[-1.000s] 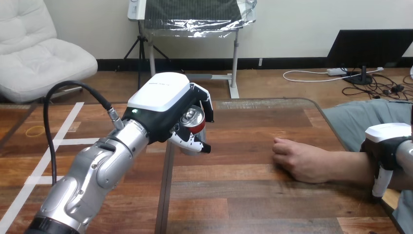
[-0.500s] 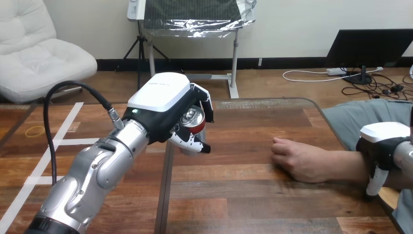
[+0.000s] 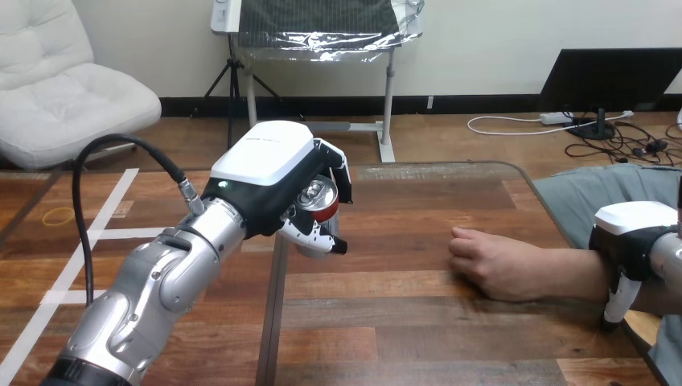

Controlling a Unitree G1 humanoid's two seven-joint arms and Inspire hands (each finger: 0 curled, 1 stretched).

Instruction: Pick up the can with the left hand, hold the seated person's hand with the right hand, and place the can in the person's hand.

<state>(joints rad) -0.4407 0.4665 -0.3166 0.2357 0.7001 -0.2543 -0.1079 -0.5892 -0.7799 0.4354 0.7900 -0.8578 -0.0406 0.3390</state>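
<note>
— Pose of the left hand [image 3: 273,173]?
— Raised over the left part of the counter [image 3: 402,322], at the end of a silver arm reaching in from the near left. White back turned up and toward the viewer, fingers on the far side, thumb on the near side.
— Clenched or released?
— Clenched, grasping the can [image 3: 320,199].
— And where exactly, that can?
— Tucked under the hand's right edge, between fingers and thumb. Red, silver top tilted toward the viewer. Held clear of the wood, above the counter's left part.
— Right hand [image 3: 631,241]?
— At the far right edge, laid over the person's forearm just behind the wrist, white back up. Touching the forearm, by the look of it. Cannot tell whether gripping or merely resting there.
— Anything else around?
— The person's hand [image 3: 495,261], resting on the counter at the right, loosely curled, knuckles toward the left.
— Near the can?
— Well apart from it. Only bare wood between the two.
</note>
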